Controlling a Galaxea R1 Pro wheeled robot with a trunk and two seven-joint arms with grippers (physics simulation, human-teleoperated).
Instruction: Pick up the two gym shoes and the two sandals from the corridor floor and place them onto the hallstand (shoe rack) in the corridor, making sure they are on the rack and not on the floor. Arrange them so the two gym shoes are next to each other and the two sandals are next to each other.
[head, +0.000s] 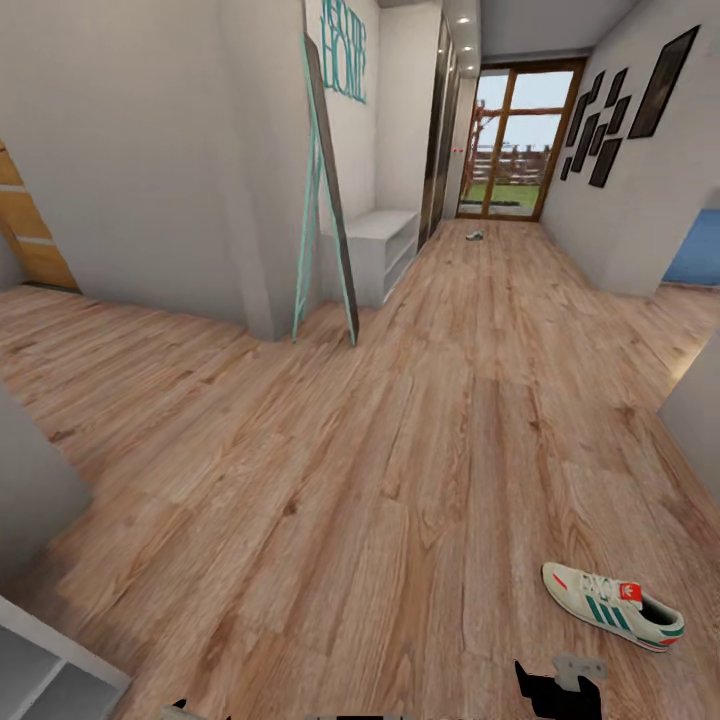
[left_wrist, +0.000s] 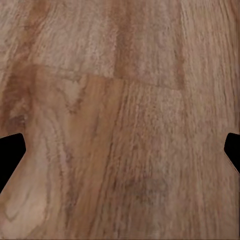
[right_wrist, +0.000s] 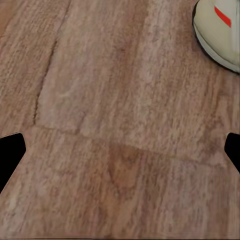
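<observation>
one gym shoe (head: 612, 604) on corridor floor (head: 400, 450)

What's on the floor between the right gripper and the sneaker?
Nothing: in the head view, bare wood floor separates the right gripper from the sneaker.

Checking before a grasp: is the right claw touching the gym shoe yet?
Apart. The right wrist view shows bare corridor floor between the open right claw and the gym shoe.

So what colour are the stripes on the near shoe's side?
Green, on the cream shoe; the head view shows them best.
</observation>
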